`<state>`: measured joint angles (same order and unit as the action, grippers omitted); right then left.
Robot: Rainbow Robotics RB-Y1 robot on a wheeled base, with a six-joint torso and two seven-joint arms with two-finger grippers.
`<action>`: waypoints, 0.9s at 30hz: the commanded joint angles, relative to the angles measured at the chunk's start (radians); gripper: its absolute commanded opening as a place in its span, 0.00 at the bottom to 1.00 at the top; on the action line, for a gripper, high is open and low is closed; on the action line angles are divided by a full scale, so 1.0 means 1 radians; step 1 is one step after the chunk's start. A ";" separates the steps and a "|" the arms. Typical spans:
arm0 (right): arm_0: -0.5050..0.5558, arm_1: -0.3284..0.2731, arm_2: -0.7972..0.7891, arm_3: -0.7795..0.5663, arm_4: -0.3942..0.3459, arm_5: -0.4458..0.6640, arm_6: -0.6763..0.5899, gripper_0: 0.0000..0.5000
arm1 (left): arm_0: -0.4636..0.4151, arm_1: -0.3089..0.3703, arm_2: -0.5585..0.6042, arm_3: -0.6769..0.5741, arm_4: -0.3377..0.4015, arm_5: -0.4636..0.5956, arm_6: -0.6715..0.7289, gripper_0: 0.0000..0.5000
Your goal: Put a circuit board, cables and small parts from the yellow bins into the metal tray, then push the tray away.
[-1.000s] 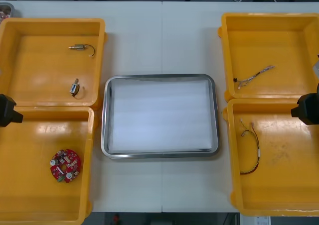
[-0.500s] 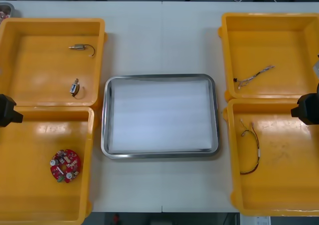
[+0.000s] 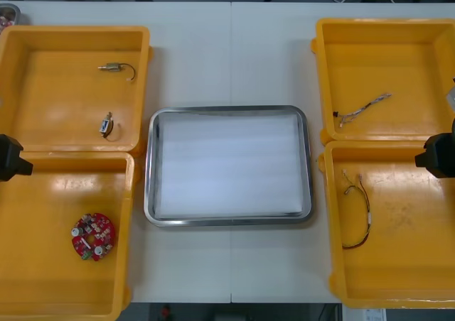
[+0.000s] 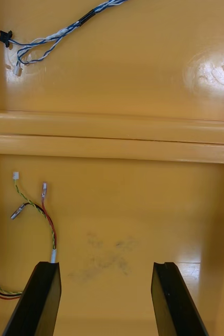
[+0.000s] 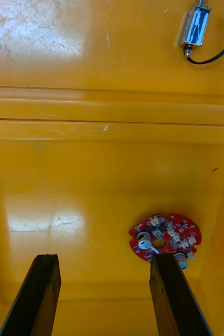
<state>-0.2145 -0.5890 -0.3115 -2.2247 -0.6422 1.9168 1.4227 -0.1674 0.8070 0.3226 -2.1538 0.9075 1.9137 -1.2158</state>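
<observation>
**Item:** round red circuit board [image 3: 92, 236], lying flat in the near yellow bin [image 3: 43, 292] on the left of the metal tray [image 3: 147, 172]. It is a disc with no long axis, so we judge that any approach angle will serve.

**Nearest tool:** left end effector [image 5: 104, 258], fingers spread and holding nothing, above that same bin. The board sits just beyond the tip of its tray-side finger, not centred between the two. The left arm is plainly the nearer. We judge the coming move to be a small shift toward the tray, then a descent.

**Tray:** white inside, nothing in it, on the bench [image 3: 227, 58] between the bins.

**Other tool:** right end effector [image 4: 105, 265], fingers likewise spread and empty, over the near bin on the right of the tray. The red and yellow cable [image 4: 42, 210] lies by its tray-side finger.

**Views:** the front view gives us the tray and all four bins together. The left wrist view adds the board's components and a small metal part [image 5: 194, 26] beyond the bin wall.
</observation>
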 commanded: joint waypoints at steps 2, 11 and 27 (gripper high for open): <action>0.012 -0.034 -0.028 -0.035 0.003 0.003 -0.024 1.00 | 0.020 0.043 0.030 -0.028 0.007 0.006 -0.088 1.00; 0.012 -0.034 -0.028 -0.035 0.003 0.003 -0.024 1.00 | 0.020 0.043 0.030 -0.028 0.007 0.006 -0.088 1.00; 0.012 -0.034 -0.028 -0.035 0.003 0.003 -0.024 1.00 | 0.020 0.043 0.030 -0.028 0.007 0.006 -0.088 1.00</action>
<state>-0.2145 -0.5890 -0.3115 -2.2247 -0.6422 1.9168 1.4227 -0.1674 0.8070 0.3226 -2.1538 0.9075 1.9137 -1.2158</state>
